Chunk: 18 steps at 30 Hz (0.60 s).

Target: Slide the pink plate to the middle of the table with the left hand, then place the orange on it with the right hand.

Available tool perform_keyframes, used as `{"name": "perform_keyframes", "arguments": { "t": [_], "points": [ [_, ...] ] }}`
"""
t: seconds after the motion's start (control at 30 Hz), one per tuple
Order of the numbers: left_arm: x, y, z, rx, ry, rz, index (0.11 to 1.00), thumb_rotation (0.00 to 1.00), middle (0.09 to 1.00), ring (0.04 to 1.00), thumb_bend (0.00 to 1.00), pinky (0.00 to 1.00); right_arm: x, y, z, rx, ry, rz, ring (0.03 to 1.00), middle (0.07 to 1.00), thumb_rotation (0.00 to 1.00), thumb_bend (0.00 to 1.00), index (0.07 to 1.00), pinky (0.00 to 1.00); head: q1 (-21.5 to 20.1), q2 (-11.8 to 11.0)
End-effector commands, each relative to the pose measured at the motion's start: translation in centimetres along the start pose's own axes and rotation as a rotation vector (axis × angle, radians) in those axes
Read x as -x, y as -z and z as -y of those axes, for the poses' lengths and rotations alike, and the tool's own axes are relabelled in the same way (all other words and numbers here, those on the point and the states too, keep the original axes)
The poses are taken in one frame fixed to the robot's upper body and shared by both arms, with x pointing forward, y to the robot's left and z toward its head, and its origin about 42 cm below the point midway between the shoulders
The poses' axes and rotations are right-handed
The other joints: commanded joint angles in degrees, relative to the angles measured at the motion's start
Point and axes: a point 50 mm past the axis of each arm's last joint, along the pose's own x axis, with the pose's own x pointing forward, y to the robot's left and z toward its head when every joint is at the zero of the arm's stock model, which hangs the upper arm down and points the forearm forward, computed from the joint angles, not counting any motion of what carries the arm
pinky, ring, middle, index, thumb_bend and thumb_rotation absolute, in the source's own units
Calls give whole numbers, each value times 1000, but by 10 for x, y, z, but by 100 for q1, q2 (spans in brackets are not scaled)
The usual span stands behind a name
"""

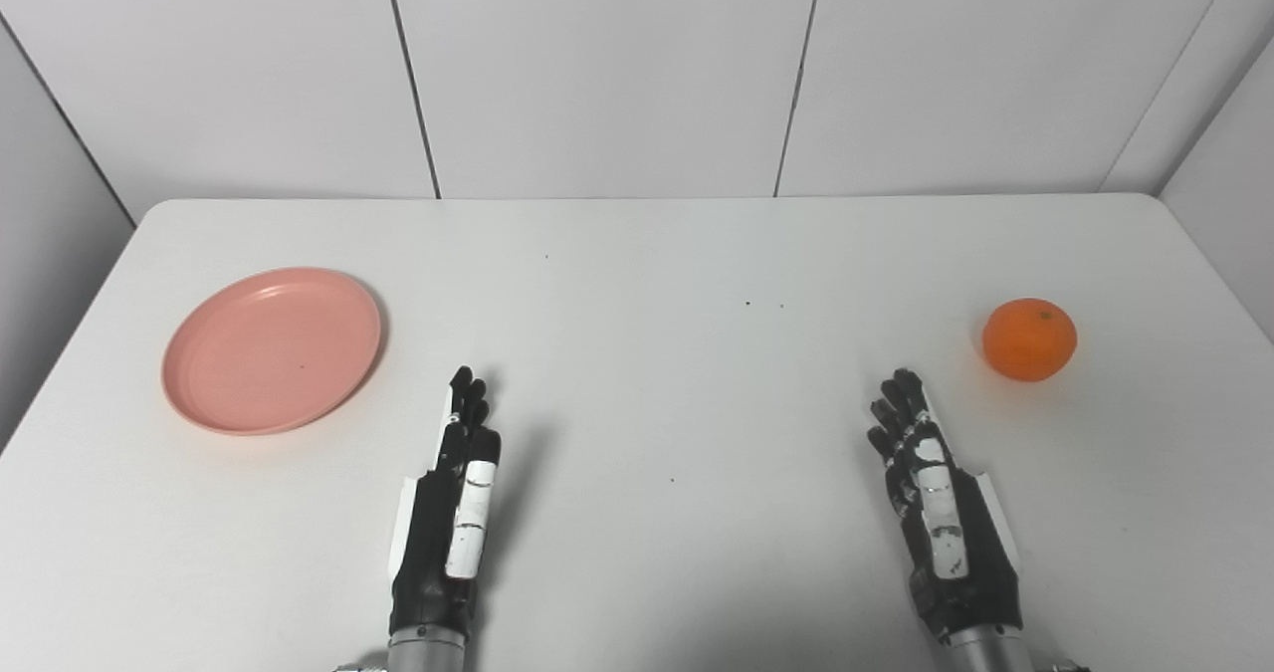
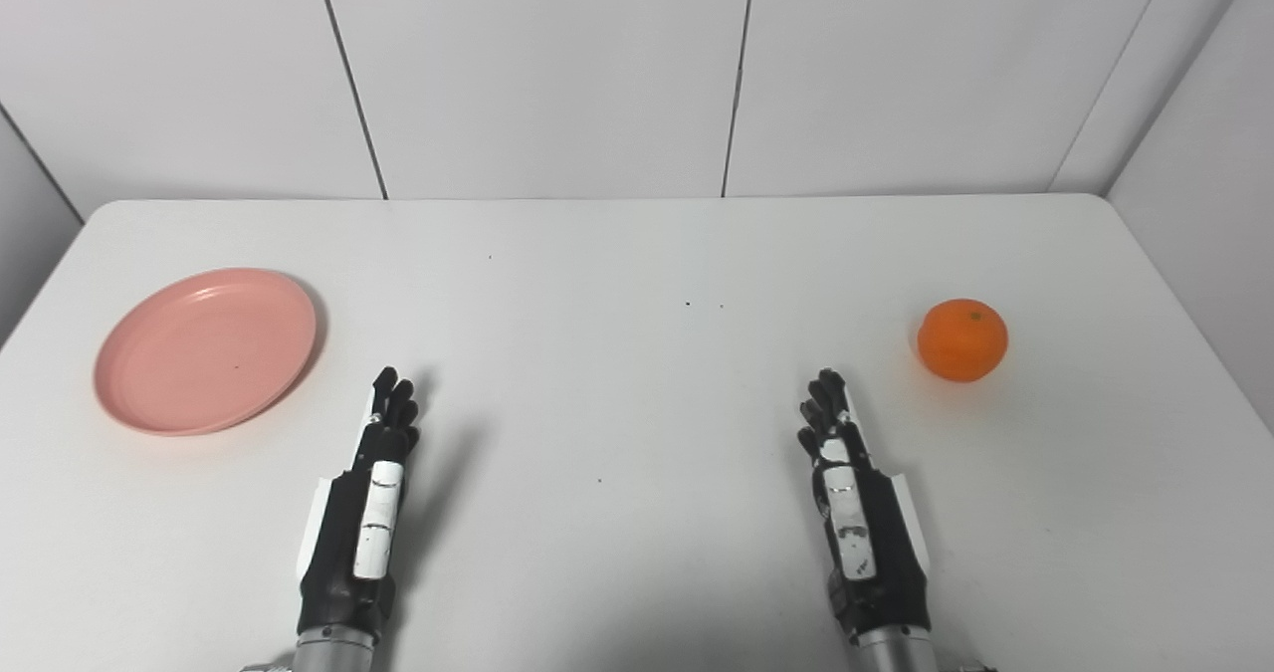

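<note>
Fingers (image 1: 466, 403) of the left hand (image 1: 448, 518) are stretched straight forward and lie close alongside one another, pinching nothing; the thumb runs along the inner side of the hand. The hand is turned on edge above the near part of the desk (image 1: 637, 254), and whether it touches the surface cannot be told. Its shadow falls just to its right.

The right hand (image 1: 941, 513) mirrors it on the other side: its fingers (image 1: 901, 408) are likewise extended forward, close together and holding nothing, thumb along the inner edge. Both arms enter from the bottom edge, well apart from each other.

The pink plate (image 1: 272, 349) sits flat on the left part of the desk, ahead of and to the left of the left hand, near but not touching the fingertips. It holds nothing.

The orange (image 1: 1029, 339) rests on the right part of the desk, stem dimple upward, ahead of and to the right of the right hand, apart from it and well apart from the plate.

Behind the desk stands a pale panelled wall (image 1: 597, 75) with dark seams.
</note>
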Motion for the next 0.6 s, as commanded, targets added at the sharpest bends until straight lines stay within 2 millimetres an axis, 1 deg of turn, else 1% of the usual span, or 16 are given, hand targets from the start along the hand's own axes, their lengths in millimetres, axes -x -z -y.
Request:
{"name": "perform_keyframes", "arguments": {
  "t": [0.0, 0.1, 0.13, 0.17, 0.23, 0.27, 0.3, 0.33, 0.37, 0.4, 0.43, 0.47, 0.5, 0.53, 0.57],
  "points": [
    [75, 25, -29, -81, -34, -185, 1000, 1000, 1000, 993, 647, 998, 19, 13, 7, 20, 22, -63, 986, 987, 954, 862, 983, 1000, 2, 4],
    [76, 26, -28, -78, -35, -189, 1000, 1000, 1000, 995, 643, 1000, 20, 14, 9, 20, 23, -65, 985, 985, 952, 864, 980, 1000, 184, -93],
    [76, 27, -27, -76, -36, -191, 1000, 1000, 1000, 994, 646, 1000, 20, 15, 9, 21, 25, -66, 985, 983, 952, 866, 979, 1000, 184, -93],
    [76, 28, -25, -75, -36, -188, 1000, 1000, 1000, 993, 645, 997, 21, 16, 12, 21, 23, -67, 987, 984, 951, 864, 979, 1000, 427, -204],
    [76, 32, -21, -71, -36, -184, 1000, 1000, 1000, 990, 632, 985, 23, 18, 17, 24, 15, -70, 997, 996, 960, 859, 992, 1000, 652, -308],
    [76, 34, -18, -70, -36, -184, 1000, 1000, 999, 985, 630, 972, 24, 19, 21, 26, 11, -71, 1000, 999, 969, 850, 998, 1000, 840, -397],
    [76, 35, -15, -70, -38, -186, 1000, 1000, 999, 984, 630, 970, 25, 20, 24, 26, 9, -72, 1000, 999, 971, 848, 998, 1000, 911, -433],
    [76, 36, -12, -68, -41, -188, 999, 1000, 996, 980, 630, 961, 25, 22, 27, 26, 7, -74, 1000, 1000, 972, 846, 999, 1000, 1113, -524],
    [75, 37, -10, -67, -43, -189, 996, 995, 992, 975, 627, 950, 25, 23, 30, 26, 6, -75, 1000, 1000, 974, 847, 1000, 1000, 1113, -524],
    [74, 38, -8, -63, -44, -189, 995, 994, 991, 973, 626, 946, 25, 24, 33, 26, 0, -78, 1000, 1000, 974, 847, 1000, 1000, 1280, -618],
    [73, 39, -7, -59, -44, -190, 991, 985, 988, 967, 625, 938, 25, 25, 35, 27, -4, -80, 1000, 1000, 976, 840, 1000, 1000, 1280, -618],
    [72, 39, -6, -55, -44, -188, 989, 980, 986, 965, 625, 934, 24, 27, 38, 25, -8, -83, 1000, 1000, 978, 836, 1000, 1000, 1441, -742],
    [70, 40, -5, -52, -44, -186, 984, 970, 983, 959, 633, 922, 24, 28, 40, 24, -10, -84, 1000, 998, 974, 829, 999, 1000, 1441, -742],
    [69, 40, -3, -52, -44, -184, 979, 965, 980, 953, 641, 910, 23, 30, 43, 21, -11, -85, 999, 994, 971, 824, 994, 1000, 1567, -855],
    [68, 41, -2, -52, -44, -182, 978, 964, 979, 952, 642, 908, 23, 32, 45, 19, -11, -86, 999, 993, 970, 824, 993, 1000, 1623, -912]
  ]
}}
